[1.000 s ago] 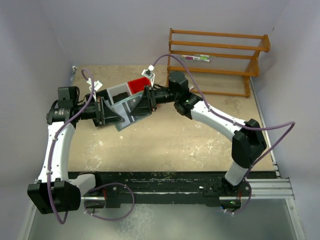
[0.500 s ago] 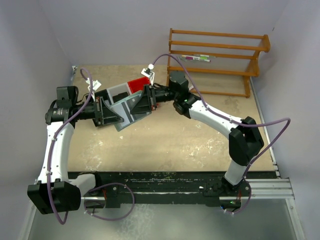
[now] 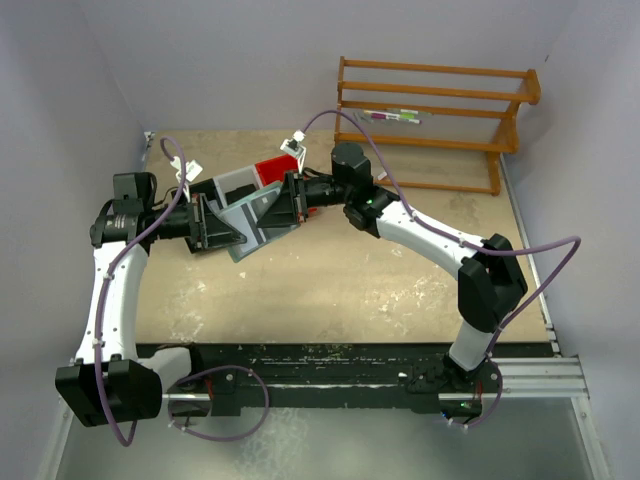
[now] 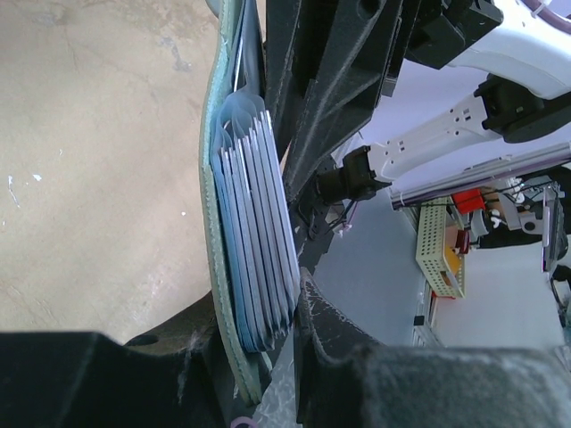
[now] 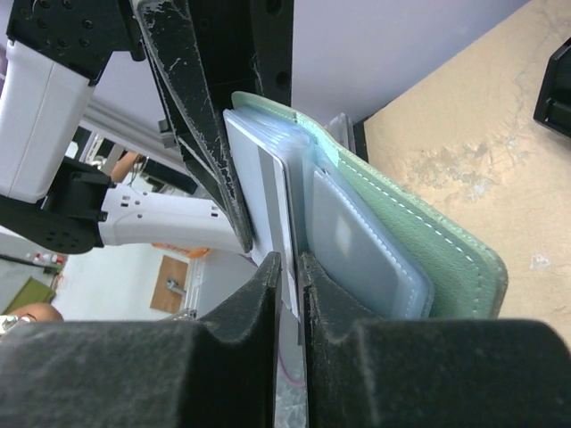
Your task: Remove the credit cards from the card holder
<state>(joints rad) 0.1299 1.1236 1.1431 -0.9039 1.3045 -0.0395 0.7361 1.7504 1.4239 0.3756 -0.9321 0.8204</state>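
Note:
The grey-green card holder [image 3: 252, 238] hangs open above the table between both arms. My left gripper [image 3: 232, 228] is shut on its left side. In the left wrist view the holder's green cover [image 4: 212, 205] and a fanned stack of light blue credit cards [image 4: 259, 223] sit inside my left gripper [image 4: 254, 299]. In the right wrist view my right gripper [image 5: 290, 263] is pinched shut on the edge of one pale credit card [image 5: 268, 169] that stands out of the holder [image 5: 428, 232], beside a clear sleeve [image 5: 357, 241]. From above, the right gripper [image 3: 270, 212] sits at the holder's right side.
A wooden rack [image 3: 430, 140] stands at the back right with a pen [image 3: 392, 116] on its shelf. Grey bins [image 3: 235, 185] and a red item [image 3: 275, 168] lie just behind the grippers. Walls close in the table on the left and the back.
The right gripper has moved slightly left toward the holder and its jaws have closed onto a card's edge. The left arm has kept still, holding the holder.

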